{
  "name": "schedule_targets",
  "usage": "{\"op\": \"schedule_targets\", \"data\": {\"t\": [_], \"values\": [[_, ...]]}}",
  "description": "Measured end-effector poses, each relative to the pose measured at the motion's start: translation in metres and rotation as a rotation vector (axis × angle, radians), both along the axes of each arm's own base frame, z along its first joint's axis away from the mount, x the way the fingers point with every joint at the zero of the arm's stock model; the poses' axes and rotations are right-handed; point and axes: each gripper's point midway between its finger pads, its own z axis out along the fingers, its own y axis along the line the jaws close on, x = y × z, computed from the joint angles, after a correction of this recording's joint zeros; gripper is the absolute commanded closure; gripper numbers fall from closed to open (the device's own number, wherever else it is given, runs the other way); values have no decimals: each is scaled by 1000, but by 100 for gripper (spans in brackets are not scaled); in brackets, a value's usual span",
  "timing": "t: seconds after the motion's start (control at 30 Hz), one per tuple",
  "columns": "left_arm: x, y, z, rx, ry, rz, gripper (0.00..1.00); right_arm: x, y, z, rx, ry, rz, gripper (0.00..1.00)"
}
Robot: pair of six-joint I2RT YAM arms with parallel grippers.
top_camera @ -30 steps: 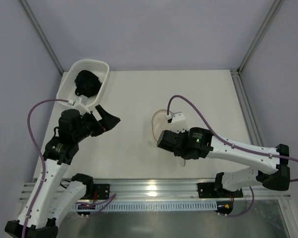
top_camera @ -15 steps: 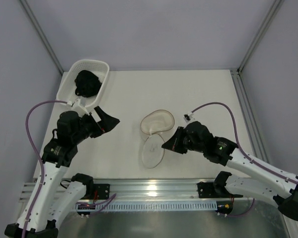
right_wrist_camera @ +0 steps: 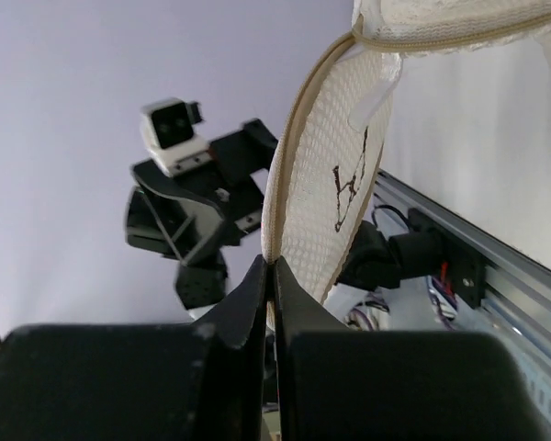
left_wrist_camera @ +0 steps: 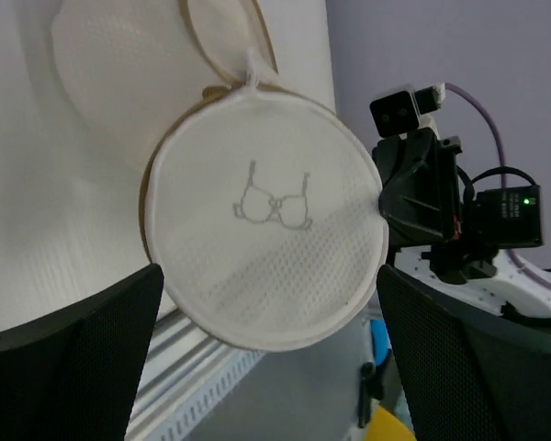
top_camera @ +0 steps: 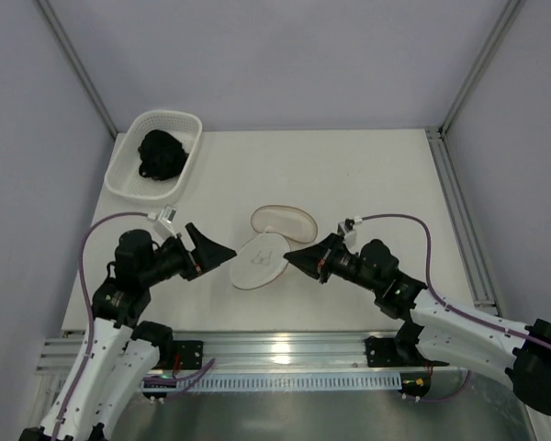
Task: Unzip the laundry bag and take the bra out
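The laundry bag [top_camera: 266, 248] hangs unzipped above mid-surface and looks empty. The right hand [top_camera: 294, 257] at its 3 o'clock pinches one half's rim, and the left hand [top_camera: 217, 252] gapes wide at 9 o'clock. A black garment [top_camera: 161, 153], likely the bra, fills the basket [top_camera: 119, 181] at 10 o'clock. Probably only letting go remains.

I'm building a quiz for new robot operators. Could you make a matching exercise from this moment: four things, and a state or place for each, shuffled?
1 left gripper
2 right gripper
3 black garment
4 laundry bag

A unzipped, halves spread
B in the white basket
C shut on the bag's rim
D open, empty

Pairs: 1-D, 2-C, 3-B, 4-A
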Motion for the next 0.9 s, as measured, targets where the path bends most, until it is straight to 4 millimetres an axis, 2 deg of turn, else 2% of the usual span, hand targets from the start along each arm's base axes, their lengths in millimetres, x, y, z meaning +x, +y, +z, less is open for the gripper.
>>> {"op": "schedule_targets", "data": {"t": [0.13, 0.37, 0.5, 0.7, 0.9], "values": [[-23, 0, -12, -137, 71, 42, 1, 9, -3, 4, 90, 10, -53, 97], [-55, 7, 20, -398, 79, 113, 1, 17, 0, 12, 161, -2, -76, 96], [-54, 5, 17, -444, 180, 133, 0, 18, 1, 15, 176, -14, -70, 96], [-42, -2, -6, -416, 399, 163, 1, 17, 2, 24, 202, -46, -61, 96], [-37, -3, -6, -447, 461, 187, 1, 15, 7, 21, 198, -59, -33, 96]]}}
